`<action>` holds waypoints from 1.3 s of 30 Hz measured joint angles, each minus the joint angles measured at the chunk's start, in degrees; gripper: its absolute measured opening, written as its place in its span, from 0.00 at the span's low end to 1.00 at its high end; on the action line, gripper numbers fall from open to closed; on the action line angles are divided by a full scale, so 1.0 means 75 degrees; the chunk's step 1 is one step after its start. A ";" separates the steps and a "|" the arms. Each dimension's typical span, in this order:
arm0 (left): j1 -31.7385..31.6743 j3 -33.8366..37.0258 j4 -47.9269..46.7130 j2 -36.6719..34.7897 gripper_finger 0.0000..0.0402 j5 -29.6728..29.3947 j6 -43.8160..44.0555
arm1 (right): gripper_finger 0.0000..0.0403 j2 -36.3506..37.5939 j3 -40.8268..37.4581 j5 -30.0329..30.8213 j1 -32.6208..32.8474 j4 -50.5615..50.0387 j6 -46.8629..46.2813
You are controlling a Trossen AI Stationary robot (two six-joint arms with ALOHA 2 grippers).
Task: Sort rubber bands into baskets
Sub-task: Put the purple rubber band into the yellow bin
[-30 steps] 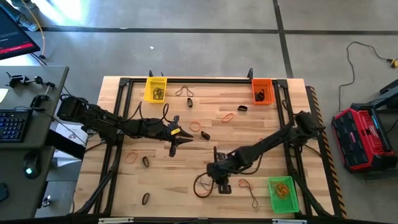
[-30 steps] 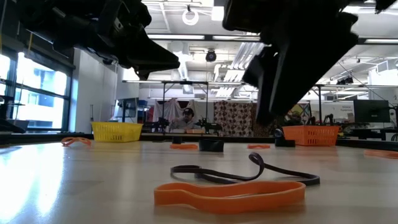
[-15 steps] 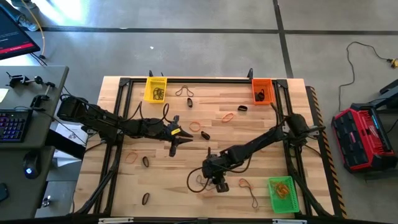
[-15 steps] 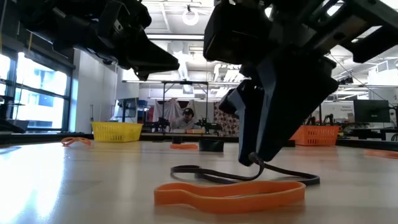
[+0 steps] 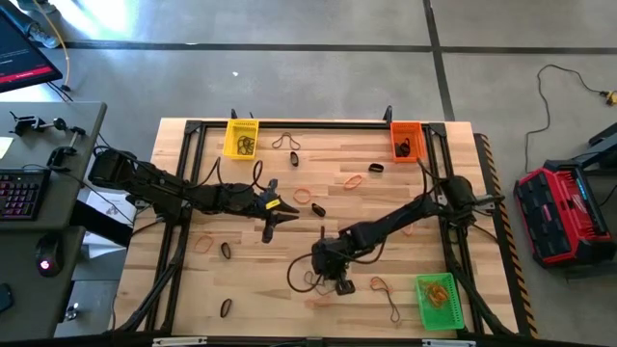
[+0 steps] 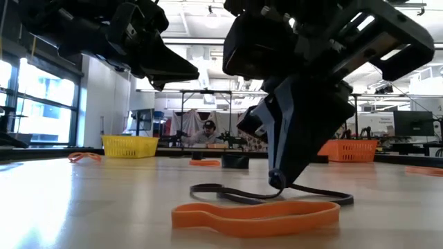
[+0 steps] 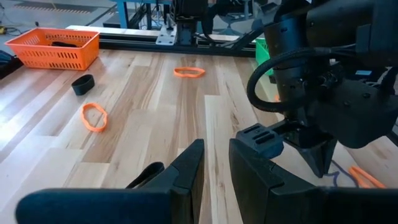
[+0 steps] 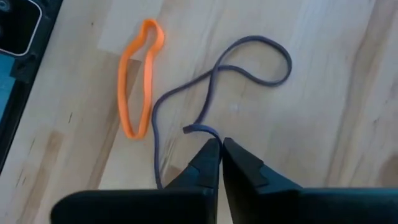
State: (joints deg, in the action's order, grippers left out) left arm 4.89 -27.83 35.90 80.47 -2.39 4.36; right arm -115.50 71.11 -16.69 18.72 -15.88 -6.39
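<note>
Rubber bands lie scattered over the wooden table (image 5: 241, 193), and we read the scene from left to right. At the far left corner stands the yellow basket (image 5: 241, 138), with dark bands inside. The left gripper (image 5: 271, 224) hangs over mid-table, its fingers a narrow gap apart and holding nothing. Right of centre, near the front edge, the right gripper (image 8: 219, 152) is down at the table with its fingertips pressed together on the dark rubber band (image 8: 249, 59), a long twisted loop lying beside the orange rubber band (image 8: 137, 87). Whether the band is truly pinched or merely touched we cannot say for certain; the low view suggests contact at the tip. At the far right corner sits the orange basket (image 5: 407, 141), and at the near right corner the green basket (image 5: 436, 300).

To do this step well, we would confirm the pinch before lifting, rise straight up so the floppy loop clears its orange neighbour, and carry it to the basket of its kind.

No legible brand, label or writing appears in these views.
</note>
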 joint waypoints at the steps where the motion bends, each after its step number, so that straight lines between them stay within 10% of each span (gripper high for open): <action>1: 0.0000 0.0000 0.0000 0.0000 0.16 0.0000 0.0002 | 0.03 0.0032 0.0000 0.0003 -0.0014 -0.0063 0.0006; 21: 0.0457 0.0000 0.0221 -0.0003 0.24 -0.0053 0.0402 | 0.00 0.2200 0.0000 0.4717 -0.0247 -0.1141 -0.0063; 39: 0.0790 -0.0119 0.0039 -0.0003 0.49 -0.1303 0.1186 | 0.00 0.2200 0.0000 0.5231 -0.0687 0.0604 0.0058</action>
State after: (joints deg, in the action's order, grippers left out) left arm 10.81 -28.73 36.20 80.44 -12.16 13.26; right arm -99.00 71.11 22.55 13.57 -11.35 -5.96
